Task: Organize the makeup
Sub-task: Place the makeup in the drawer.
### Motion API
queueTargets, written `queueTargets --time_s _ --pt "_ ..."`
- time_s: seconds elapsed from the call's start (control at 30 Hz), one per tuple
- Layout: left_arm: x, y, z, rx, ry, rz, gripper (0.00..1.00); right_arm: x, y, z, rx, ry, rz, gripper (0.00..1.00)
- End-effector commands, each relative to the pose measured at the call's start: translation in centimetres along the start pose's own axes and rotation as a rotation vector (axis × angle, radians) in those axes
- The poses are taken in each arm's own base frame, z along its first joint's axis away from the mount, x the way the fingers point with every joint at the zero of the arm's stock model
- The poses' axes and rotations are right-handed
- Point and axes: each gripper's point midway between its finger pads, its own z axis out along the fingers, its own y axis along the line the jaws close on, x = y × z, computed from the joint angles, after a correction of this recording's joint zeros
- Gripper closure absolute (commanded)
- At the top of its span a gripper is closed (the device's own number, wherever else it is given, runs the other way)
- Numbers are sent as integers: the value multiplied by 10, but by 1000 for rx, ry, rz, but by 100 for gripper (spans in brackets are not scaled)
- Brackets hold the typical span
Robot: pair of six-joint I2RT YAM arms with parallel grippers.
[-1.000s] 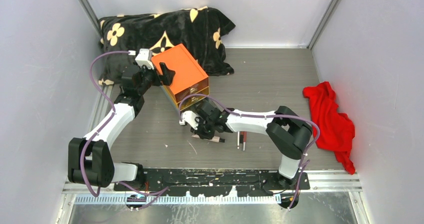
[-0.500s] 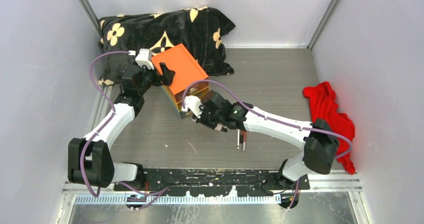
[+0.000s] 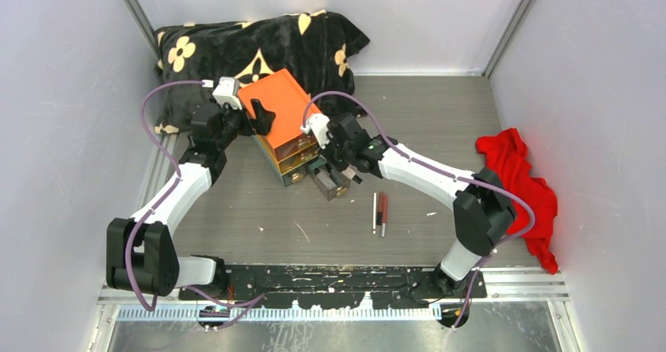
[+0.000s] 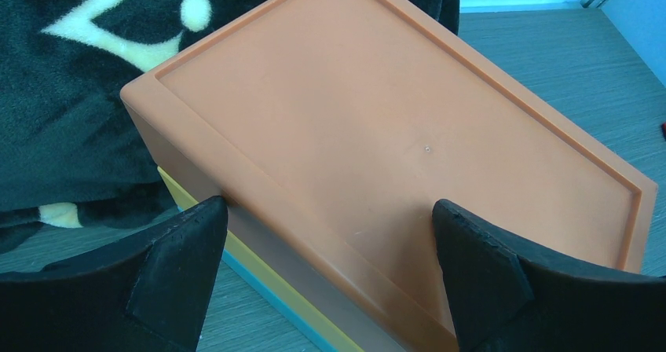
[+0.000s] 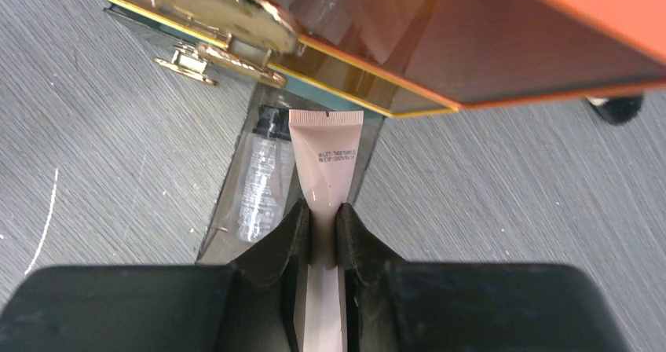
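Observation:
My right gripper (image 5: 323, 218) is shut on a pinkish tube (image 5: 326, 155) and holds it over the open clear drawer (image 5: 228, 203) pulled out of the orange box (image 5: 550, 22). A clear tube with a black cap (image 5: 257, 187) lies in that drawer. In the top view the right gripper (image 3: 336, 159) hangs at the box's front, above the drawer (image 3: 330, 187). My left gripper (image 4: 328, 210) is open, its fingers astride the near corner of the orange box (image 4: 377, 116); it also shows in the top view (image 3: 247, 122). Three thin pencils (image 3: 378, 213) lie on the table. Compacts are out of view.
A black cloth with cream flowers (image 3: 259, 45) lies behind the orange box (image 3: 281, 108). A red cloth (image 3: 522, 191) lies at the right wall. Gold latches (image 5: 196, 57) stick out from the upper drawers' fronts. Grey walls close in the table on three sides.
My right arm has swung away from the table in front of the box, back and up to the box's front, carrying the tube over the open drawer. The left arm has not moved.

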Motion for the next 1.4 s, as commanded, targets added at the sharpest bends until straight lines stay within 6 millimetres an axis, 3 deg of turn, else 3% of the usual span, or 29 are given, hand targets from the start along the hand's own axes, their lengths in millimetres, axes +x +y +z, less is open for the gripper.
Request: queueTargets --time_s 0.0,0.4,0.53,0.67,0.87,1.17,1.37 --pt "61 -13 -7 66 201 9 0 -41 3 6 -34 -115 17 80" --pt "63 -12 -8 63 206 12 0 -17 22 33 -117 -23 34 77" --pt "63 -12 -8 60 207 16 0 -13 18 39 -94 -4 41 68" --pt "62 -11 -8 58 205 16 0 -12 11 39 -57 -3 40 52" --pt "63 -11 -8 58 207 17 0 -18 7 32 -34 -29 42 40" --pt "63 -10 -8 56 208 18 0 -42 -4 -6 15 -132 51 38" --pt "62 -10 -8 53 208 18 0 -21 -6 -22 48 -96 66 39"
